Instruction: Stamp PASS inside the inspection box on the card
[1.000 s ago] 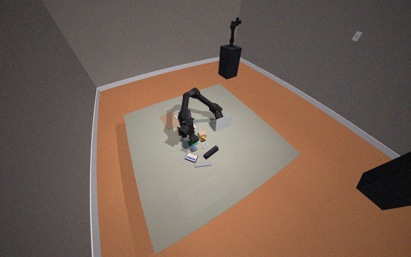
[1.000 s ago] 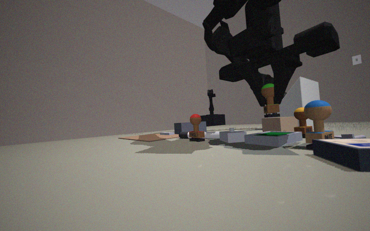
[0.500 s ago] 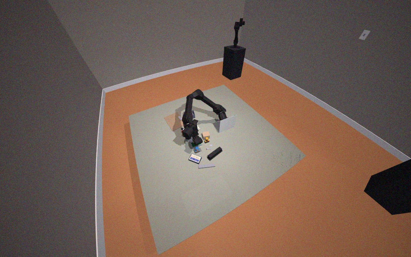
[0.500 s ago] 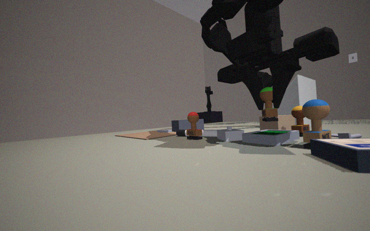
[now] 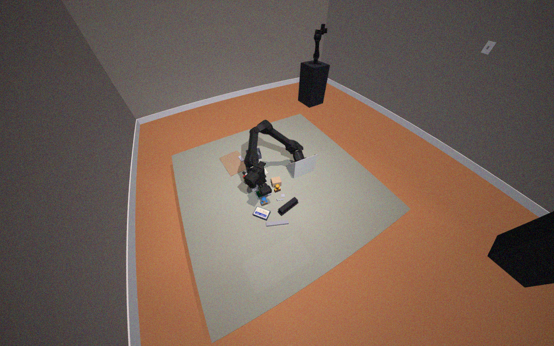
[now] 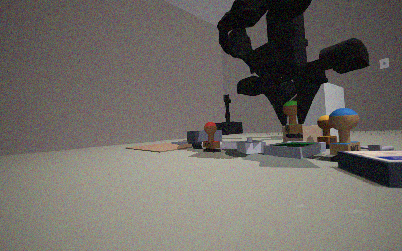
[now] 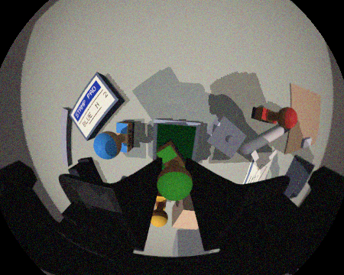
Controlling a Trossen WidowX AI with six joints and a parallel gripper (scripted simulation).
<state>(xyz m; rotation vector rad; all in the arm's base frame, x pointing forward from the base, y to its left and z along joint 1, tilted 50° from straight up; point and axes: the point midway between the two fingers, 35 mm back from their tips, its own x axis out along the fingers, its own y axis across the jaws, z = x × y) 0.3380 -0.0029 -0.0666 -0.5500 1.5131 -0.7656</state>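
Held green-capped wooden stamp (image 6: pixel 292 119) (image 7: pixel 174 185), likely PASS, upright in narrowed gripper (image 5: pixel 260 189) (image 6: pixel 292 123) (image 7: pixel 173 162), above open green ink pad (image 5: pixel 258 194) (image 6: pixel 296 144) (image 7: pixel 177 137). Judged light, rigid, smooth; best pinched with 2 fingers at neck, below slippery round knob.

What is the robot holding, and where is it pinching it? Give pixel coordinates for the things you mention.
The gripper (image 6: pixel 292 122) (image 7: pixel 173 162) holds the green-topped stamp (image 6: pixel 290 108) (image 7: pixel 174 186), pinched just below its round knob, around the neck.

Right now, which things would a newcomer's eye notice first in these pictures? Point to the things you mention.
Probably the black arm (image 5: pixel 263 126) (image 6: pixel 285 40), its jaws closed on a green-topped stamp (image 6: pixel 290 111) (image 7: pixel 174 185) above the green ink pad (image 7: pixel 183 137). Then the blue-topped stamp (image 6: pixel 343 121) (image 7: pixel 106 145), standing between that pad and the "STAMP PAD" box (image 6: pixel 364 168) (image 7: pixel 95 107).
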